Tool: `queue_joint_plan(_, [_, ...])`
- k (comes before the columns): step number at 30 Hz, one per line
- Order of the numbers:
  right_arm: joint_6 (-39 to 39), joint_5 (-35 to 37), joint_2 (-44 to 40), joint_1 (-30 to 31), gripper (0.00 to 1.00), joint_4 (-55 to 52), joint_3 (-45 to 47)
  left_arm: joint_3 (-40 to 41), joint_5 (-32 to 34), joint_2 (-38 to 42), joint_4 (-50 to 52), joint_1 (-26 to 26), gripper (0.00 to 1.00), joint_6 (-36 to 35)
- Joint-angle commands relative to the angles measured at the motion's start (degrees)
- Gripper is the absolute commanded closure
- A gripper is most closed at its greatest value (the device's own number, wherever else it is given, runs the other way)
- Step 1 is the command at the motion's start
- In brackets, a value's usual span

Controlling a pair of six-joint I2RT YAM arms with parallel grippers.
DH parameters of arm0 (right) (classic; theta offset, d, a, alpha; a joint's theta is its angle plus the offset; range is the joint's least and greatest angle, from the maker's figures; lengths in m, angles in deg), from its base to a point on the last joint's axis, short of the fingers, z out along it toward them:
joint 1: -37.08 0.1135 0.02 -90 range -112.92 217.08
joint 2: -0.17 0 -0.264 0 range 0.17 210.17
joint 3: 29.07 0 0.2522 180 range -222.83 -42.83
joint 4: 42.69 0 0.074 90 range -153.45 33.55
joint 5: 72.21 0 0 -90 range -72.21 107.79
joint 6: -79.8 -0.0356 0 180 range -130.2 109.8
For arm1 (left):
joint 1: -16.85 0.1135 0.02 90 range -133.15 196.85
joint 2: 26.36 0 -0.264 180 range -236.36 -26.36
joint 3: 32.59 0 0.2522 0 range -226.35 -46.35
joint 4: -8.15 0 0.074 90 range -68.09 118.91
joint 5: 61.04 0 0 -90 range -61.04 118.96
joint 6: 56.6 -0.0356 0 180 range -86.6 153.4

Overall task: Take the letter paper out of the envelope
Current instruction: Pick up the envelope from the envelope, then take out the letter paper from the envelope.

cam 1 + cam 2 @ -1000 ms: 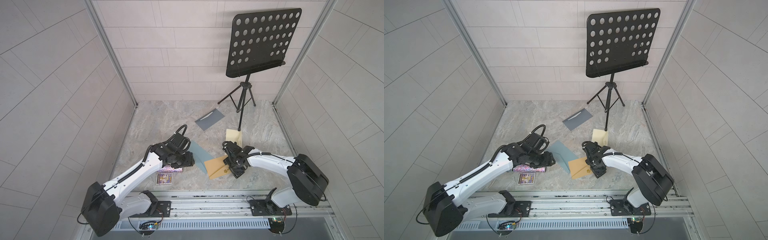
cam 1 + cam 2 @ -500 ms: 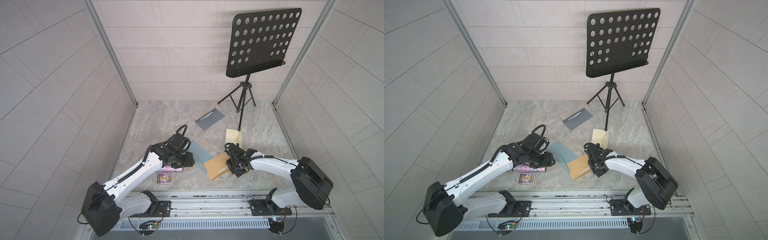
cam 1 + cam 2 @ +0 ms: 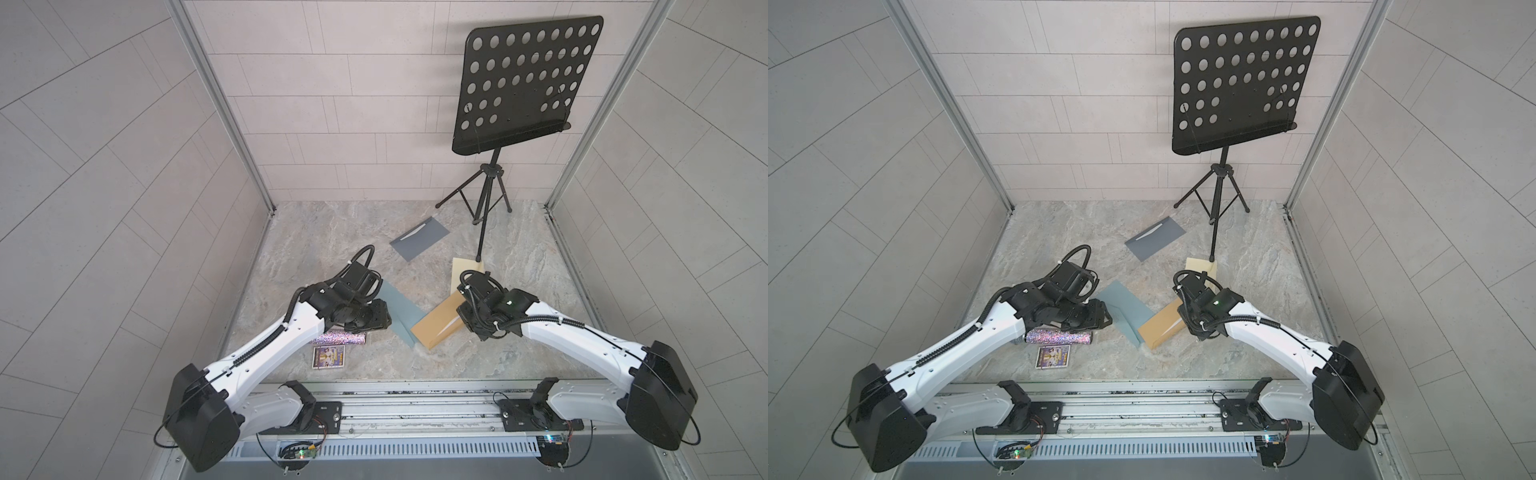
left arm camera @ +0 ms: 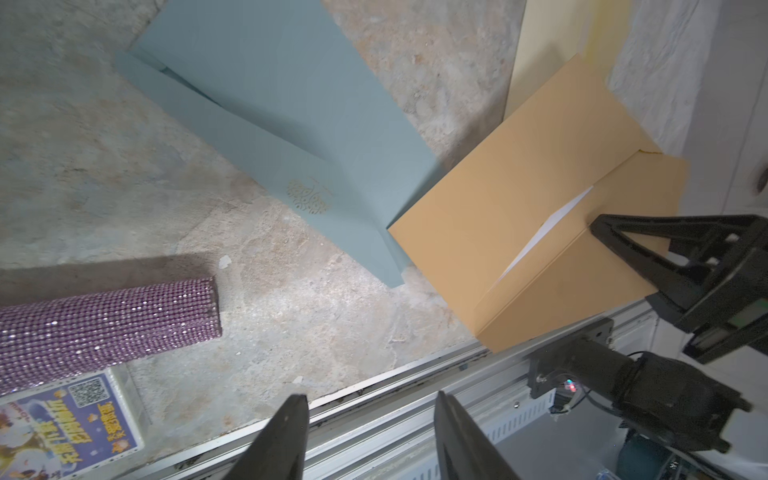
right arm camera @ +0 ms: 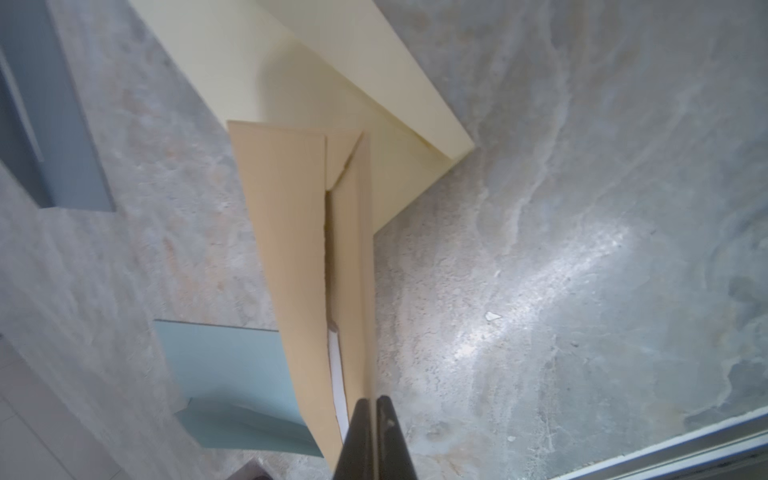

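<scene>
The brown envelope (image 3: 434,330) (image 3: 1158,330) lies tilted near the front middle, its right edge lifted. My right gripper (image 5: 376,401) (image 3: 462,316) is shut on the envelope's flap (image 4: 590,266). A strip of white letter paper (image 5: 337,374) (image 4: 548,232) shows in the opening under the flap, still inside the envelope (image 5: 291,249). My left gripper (image 4: 370,401) (image 3: 384,322) hangs open and empty to the left, apart from the envelope, above the floor's front edge.
A teal envelope (image 3: 399,309) lies partly under the brown one. A cream envelope (image 3: 467,268) and a grey envelope (image 3: 419,239) lie farther back. The music stand (image 3: 486,224) rises at the back right. A purple glitter roll (image 3: 338,338) and a printed card (image 3: 328,357) lie below the left gripper.
My right gripper has shut on the brown envelope's flap and raised that edge, swinging the envelope a little. The left gripper's jaws have narrowed slightly; that arm has stayed put.
</scene>
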Motion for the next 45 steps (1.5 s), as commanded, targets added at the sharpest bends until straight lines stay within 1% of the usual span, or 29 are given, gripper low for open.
queue_joint_plan(1, [6.8,4.0,-2.6,-0.3,1.0,-4.7,-3.0,-4.8,-0.8,-0.9,-0.1,-0.2,0.48,1.7])
queue_joint_plan(5, [14.5,4.7,-4.5,-1.2,1.0,-5.7,-7.0,-10.0,-1.5,-2.5,-0.5,-0.2,0.53,2.4])
queue_joint_plan(11, [25.4,6.0,-5.7,-2.1,1.0,-5.5,-11.9,-15.6,-2.0,-4.7,-1.3,-0.2,0.56,3.0])
queue_joint_plan(14, [29.4,4.9,-5.9,-2.7,1.0,-4.9,-14.2,-17.7,-3.0,-5.6,-2.1,-0.4,0.58,3.1])
queue_joint_plan(18, [33.7,1.4,-5.1,-3.1,1.0,-3.7,-17.5,-20.3,-3.8,-6.7,-4.1,-1.3,0.6,3.1])
queue_joint_plan(21, [34.4,-1.1,-4.2,-3.3,1.0,-2.7,-19.2,-23.3,-3.3,-8.2,-4.7,-2.9,0.64,2.4])
queue_joint_plan(24, [34.4,-3.4,-2.8,-3.3,1.0,-3.1,-21.3,-26.7,-0.7,-10.0,-4.2,-5.0,0.67,0.9])
queue_joint_plan(27, [33.6,-5.2,-1.5,-3.3,1.0,-3.7,-23.2,-29.5,0.7,-12.3,-4.3,-6.8,0.74,0.4])
queue_joint_plan(32, [31.3,-8.2,0.1,-3.3,1.0,-3.6,-24.8,-32.8,0.9,-15.7,-6.5,-8.7,0.8,0.4])
queue_joint_plan(38, [29.1,-10.9,0.8,-3.4,1.0,-2.8,-26.2,-34.8,2.6,-18.6,-6.7,-9.1,0.82,0.4])
queue_joint_plan(39, [28.8,-11.2,0.8,-3.4,1.0,-2.9,-26.5,-35.0,3.1,-18.8,-6.7,-9.1,0.82,-1.2])
queue_joint_plan(42, [26.9,-12.3,0.8,-3.6,1.0,-3.0,-26.6,-35.9,4.6,-19.6,-6.4,-9.1,0.82,-2.4])
queue_joint_plan(45, [25.0,-14.1,0.8,-4.1,1.0,-2.4,-26.5,-36.5,3.4,-20.7,-7.6,-9.1,0.82,-2.3])
